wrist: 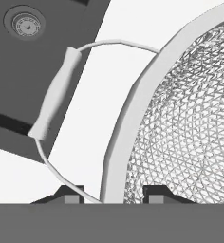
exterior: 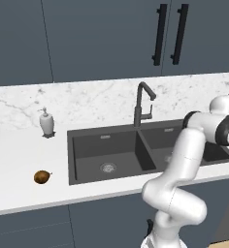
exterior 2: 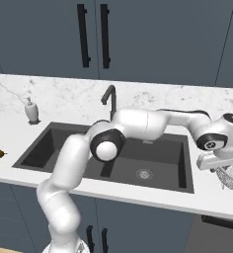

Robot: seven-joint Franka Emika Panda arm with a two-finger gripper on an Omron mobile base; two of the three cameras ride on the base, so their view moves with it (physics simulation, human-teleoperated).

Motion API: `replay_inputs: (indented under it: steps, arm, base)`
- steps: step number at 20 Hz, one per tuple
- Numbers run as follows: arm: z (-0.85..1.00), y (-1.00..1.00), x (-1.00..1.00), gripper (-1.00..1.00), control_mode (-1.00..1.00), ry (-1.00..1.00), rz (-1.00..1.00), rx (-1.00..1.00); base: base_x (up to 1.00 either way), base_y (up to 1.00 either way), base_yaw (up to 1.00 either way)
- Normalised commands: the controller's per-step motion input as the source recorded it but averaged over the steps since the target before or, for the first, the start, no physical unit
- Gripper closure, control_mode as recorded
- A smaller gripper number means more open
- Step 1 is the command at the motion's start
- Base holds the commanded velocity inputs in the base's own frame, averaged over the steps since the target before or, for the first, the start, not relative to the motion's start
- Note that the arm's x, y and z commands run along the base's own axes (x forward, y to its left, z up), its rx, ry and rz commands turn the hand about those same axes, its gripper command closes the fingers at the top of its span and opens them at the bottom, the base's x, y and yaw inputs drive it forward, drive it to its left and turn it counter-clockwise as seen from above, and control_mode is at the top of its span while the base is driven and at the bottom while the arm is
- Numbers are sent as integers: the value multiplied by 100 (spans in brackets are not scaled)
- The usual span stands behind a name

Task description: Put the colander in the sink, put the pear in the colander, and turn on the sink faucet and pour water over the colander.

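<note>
The gripper (wrist: 113, 197) was found spread open astride the rim of the colander (wrist: 190, 118), on the counter right of the sink (exterior 2: 163, 158), nothing yet clamped. Closing, then lifting, was judged next.

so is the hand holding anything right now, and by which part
The hand has its two fingertips either side of the rim of the round silvery mesh colander, near its wire side handle. They do not yet clamp the rim.
</note>
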Motion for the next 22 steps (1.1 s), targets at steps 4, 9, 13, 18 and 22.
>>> replay_inputs:
  steps: [4,9,13,18,22]
  arm:
    - [0,100,-54,100,-100,-14,1,-4]
    - [2,100,-51,100,-100,-20,0,-16]
    - [30,100,-42,100,-100,-19,0,-18]
    - [62,100,-7,100,-100,-15,0,-11]
    - [72,100,0,100,-100,-8,0,-7]
  base:
    - [0,0,0]
    - [0,0,0]
    - [0,0,0]
    - [0,0,0]
    - [0,0,0]
